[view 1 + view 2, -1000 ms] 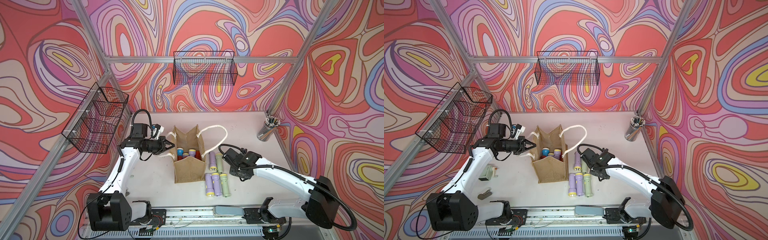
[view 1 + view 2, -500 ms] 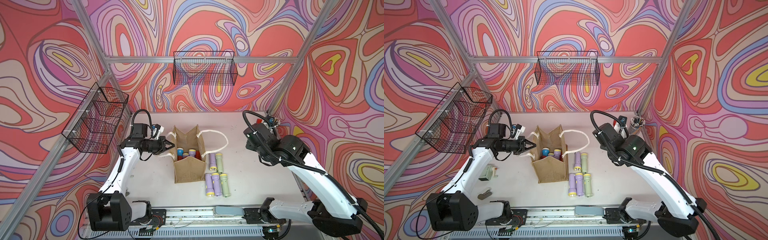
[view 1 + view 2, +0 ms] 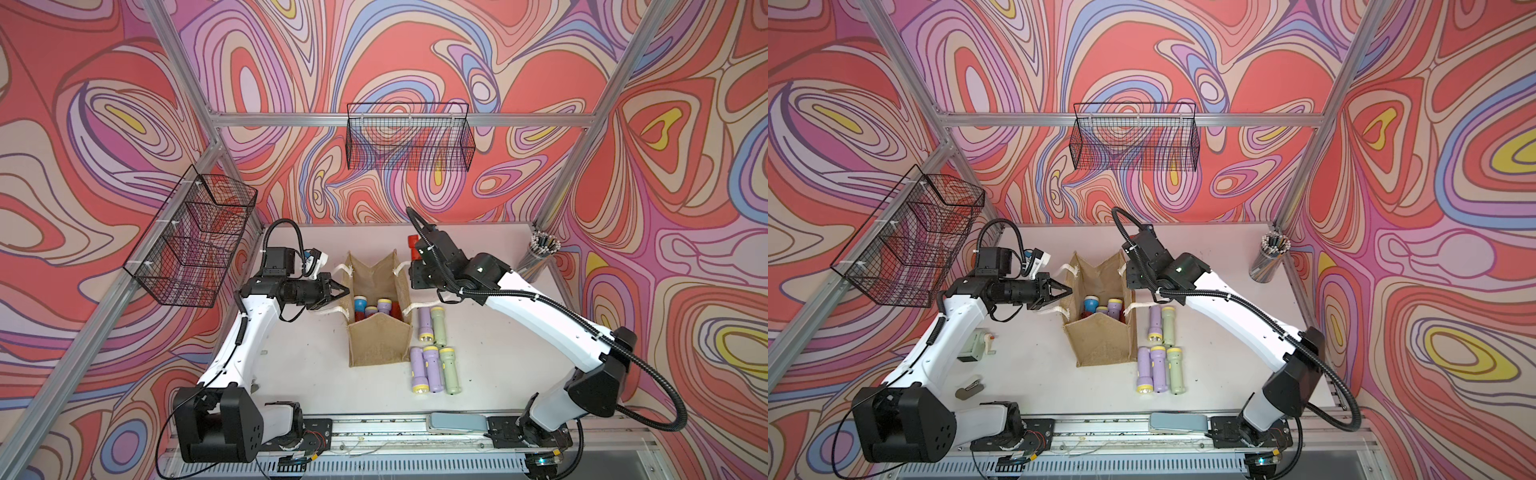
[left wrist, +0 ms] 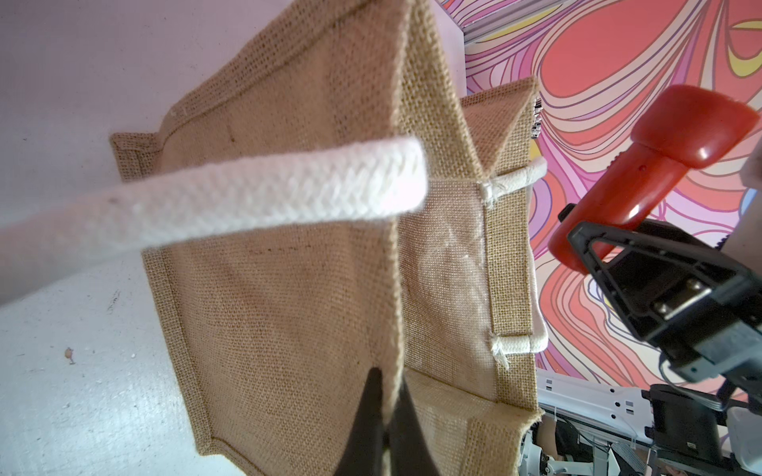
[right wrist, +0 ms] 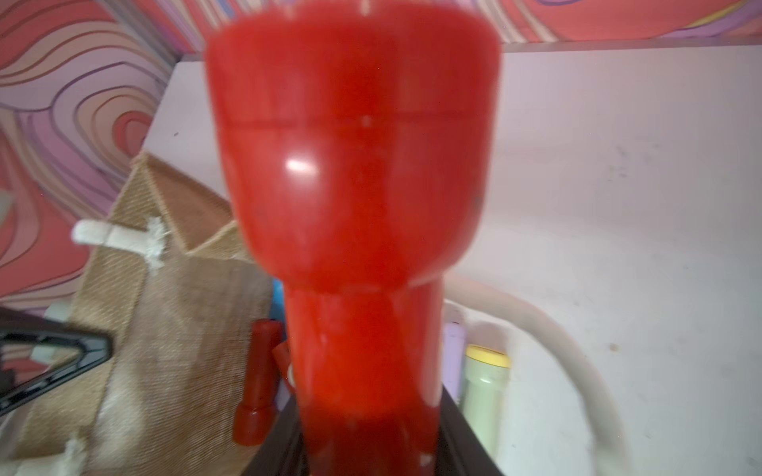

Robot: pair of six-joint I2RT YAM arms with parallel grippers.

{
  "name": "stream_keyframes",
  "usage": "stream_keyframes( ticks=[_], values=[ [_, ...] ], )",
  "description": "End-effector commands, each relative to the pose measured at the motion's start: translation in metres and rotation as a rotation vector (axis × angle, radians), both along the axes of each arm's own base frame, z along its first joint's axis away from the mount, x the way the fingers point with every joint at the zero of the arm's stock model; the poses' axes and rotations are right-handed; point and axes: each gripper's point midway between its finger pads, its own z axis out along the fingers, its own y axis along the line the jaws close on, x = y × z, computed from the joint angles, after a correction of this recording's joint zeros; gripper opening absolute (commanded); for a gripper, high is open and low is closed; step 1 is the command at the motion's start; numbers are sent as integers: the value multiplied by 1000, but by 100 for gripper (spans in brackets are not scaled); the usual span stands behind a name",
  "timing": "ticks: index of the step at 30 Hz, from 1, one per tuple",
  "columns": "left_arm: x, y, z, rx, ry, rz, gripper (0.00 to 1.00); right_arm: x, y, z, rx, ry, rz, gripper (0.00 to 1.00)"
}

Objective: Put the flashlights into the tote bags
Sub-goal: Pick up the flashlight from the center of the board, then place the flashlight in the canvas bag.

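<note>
Now, with my left hand pinched on the rim of the jute tote bag, my right hand clamps a red flashlight that next needs centring over the opening.

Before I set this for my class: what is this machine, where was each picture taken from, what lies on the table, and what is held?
It is a robot: a left arm and a right arm at a white table, each ending in a pincer. Two pictures look down from overhead, nearly alike; two come from cameras on the wrists. The left pincer is shut on the wall of a jute bag with several torches inside. The right pincer grips a red torch, raised beside the bag. Five more torches lie by the bag; a pencil cup stands in the corner.
</note>
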Motion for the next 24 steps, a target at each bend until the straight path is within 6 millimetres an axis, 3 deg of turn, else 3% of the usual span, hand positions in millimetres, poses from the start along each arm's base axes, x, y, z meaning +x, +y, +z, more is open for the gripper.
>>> stream_keyframes(
  ticks=[1,5,10,15,19,24],
  values=[
    [-2,0,4,1,-29,-4,3,-3,49,34,137,-80,163,18],
    [-2,0,3,1,-28,-5,3,-11,75,29,184,-68,244,18],
    [-3,0,4,0,-29,-6,3,-17,93,3,209,9,287,18],
    [-3,0,4,0,-29,-6,3,-23,103,-39,213,120,302,18],
    [-3,-1,4,0,-30,-7,3,-40,115,-80,198,242,361,18],
    [-2,-1,4,-2,-28,-9,3,-51,111,-113,138,323,363,18]
  ],
)
